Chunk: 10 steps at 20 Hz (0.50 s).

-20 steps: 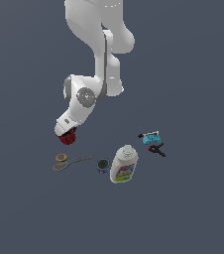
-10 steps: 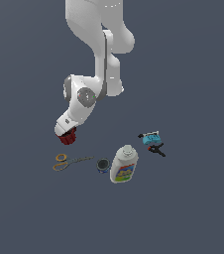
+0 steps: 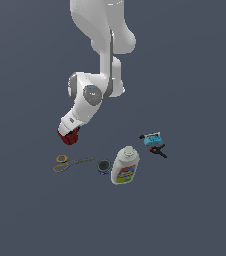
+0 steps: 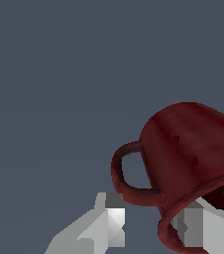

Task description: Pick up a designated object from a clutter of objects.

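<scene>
The dark red ribbed mug point(image 3: 68, 138) is at the tip of my arm, towards the exterior view's left of the clutter. In the wrist view the mug point(image 4: 188, 144) appears tilted, with its handle point(image 4: 126, 173) to one side. My gripper point(image 3: 69, 133) straddles the mug's wall beside the handle: one finger point(image 4: 109, 223) is outside and the other point(image 4: 193, 225) is inside the dark opening. The jaws look closed on the wall. I cannot tell whether the mug rests on the floor or hangs above it.
Orange-handled scissors point(image 3: 67, 163) lie just below the mug in the exterior view. A small dark can point(image 3: 104, 166) and a white bottle with a colourful label point(image 3: 125, 166) lie to their right. A light-blue object and a black clamp point(image 3: 153, 142) are further right.
</scene>
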### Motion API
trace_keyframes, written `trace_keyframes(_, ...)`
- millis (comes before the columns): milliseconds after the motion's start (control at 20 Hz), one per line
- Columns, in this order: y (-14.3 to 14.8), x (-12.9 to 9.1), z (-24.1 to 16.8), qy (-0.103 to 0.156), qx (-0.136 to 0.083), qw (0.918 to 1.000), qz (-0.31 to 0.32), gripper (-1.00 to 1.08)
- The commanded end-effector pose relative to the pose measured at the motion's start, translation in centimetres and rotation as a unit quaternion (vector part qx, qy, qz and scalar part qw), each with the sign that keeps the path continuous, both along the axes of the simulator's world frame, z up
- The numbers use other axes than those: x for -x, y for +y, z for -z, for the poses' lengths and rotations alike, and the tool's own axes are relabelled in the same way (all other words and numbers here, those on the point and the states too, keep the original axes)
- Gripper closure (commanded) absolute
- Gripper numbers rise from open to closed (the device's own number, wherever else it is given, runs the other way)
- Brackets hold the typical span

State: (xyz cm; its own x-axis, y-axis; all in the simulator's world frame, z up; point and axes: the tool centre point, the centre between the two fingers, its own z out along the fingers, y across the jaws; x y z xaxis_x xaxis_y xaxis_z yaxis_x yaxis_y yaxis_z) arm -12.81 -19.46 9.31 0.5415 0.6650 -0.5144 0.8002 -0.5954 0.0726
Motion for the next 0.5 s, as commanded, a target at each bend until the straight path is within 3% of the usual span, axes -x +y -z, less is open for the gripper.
trace_keyframes(0,1.2,-0.4,-1.1,-0.001,0.000,1.0000,-0.001,1.08)
trace_keyframes(450,8.0,-1.8,-6.8,0.000,-0.001,1.0000,-0.001,1.08)
